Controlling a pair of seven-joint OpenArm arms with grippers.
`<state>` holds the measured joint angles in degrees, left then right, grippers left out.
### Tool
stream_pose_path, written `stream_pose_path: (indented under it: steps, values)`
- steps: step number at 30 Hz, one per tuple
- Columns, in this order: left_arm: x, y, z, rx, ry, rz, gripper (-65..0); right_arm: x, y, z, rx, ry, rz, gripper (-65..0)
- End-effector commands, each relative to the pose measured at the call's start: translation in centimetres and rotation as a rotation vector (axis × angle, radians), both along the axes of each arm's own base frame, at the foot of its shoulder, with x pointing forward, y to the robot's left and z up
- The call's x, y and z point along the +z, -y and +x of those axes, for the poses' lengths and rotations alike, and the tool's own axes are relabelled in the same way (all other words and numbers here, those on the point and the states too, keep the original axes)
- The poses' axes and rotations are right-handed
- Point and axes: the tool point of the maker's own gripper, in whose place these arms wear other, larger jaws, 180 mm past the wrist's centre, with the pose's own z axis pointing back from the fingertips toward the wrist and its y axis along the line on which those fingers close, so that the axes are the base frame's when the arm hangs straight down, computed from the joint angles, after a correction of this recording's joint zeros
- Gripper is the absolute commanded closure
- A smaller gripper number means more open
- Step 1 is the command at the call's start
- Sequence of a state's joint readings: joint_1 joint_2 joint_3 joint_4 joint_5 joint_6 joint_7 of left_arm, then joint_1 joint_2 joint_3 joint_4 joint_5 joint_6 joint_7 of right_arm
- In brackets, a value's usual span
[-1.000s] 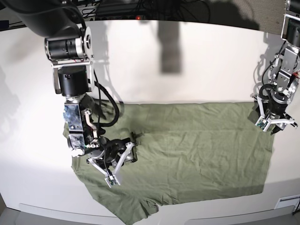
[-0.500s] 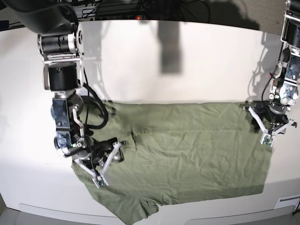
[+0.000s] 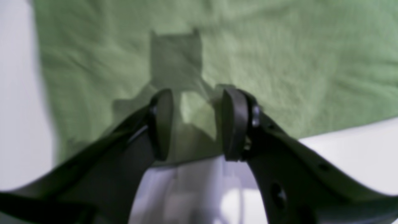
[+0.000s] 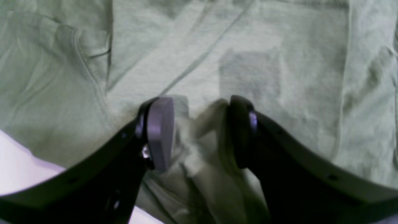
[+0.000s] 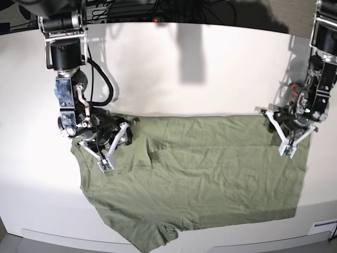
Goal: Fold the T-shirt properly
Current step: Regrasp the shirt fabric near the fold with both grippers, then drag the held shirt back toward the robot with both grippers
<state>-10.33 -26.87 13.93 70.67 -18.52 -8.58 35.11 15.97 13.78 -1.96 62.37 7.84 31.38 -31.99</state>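
On the white table (image 5: 210, 68), the wrinkled olive cotton T-shirt (image 5: 210, 179) lies flat. Both open claws, left gripper (image 5: 278, 133) and right gripper (image 5: 117, 144), have moved up to its far edge, gripping nothing.

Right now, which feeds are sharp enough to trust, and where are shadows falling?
Base view: sharp, but curved at the edges; arm shadows fall on the table. Left wrist view: soft, the left gripper shadowing the T-shirt. Right wrist view: blurry around the right gripper.
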Motion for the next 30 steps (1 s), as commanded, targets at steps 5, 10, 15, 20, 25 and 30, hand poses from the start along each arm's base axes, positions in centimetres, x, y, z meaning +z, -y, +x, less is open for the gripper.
stream_pose_path:
  steps: [5, 10, 15, 20, 25, 30]
  values:
    - [-2.2, 0.5, -0.5, 0.039, -0.058, -0.027, -24.8, 0.3, 1.0, 0.0, -0.009, 0.005, -0.017, -29.0]
    - [-3.1, -0.4, -1.8, 0.036, -0.127, 0.032, -24.8, 0.4, 0.4, -1.2, 0.01, 0.025, -0.016, -29.0]
    - [-3.2, -1.9, -2.5, 0.048, -0.166, 0.061, -24.8, 0.9, -0.4, -2.9, 0.035, 0.045, -0.019, -29.0]
    - [-3.7, -3.5, -3.9, 0.054, -0.197, 0.093, -24.8, -0.5, -0.5, -5.2, 0.04, 0.005, -0.018, -29.0]
    - [-5.3, -4.2, -7.0, 0.052, -0.262, 0.112, -24.8, -2.2, -0.6, -7.6, 0.041, -0.046, -0.017, -29.0]
    - [-6.2, -3.9, -9.8, 0.027, -0.3, 0.118, -24.8, -3.4, -0.2, -9.6, 0.042, -0.089, -0.025, -29.0]
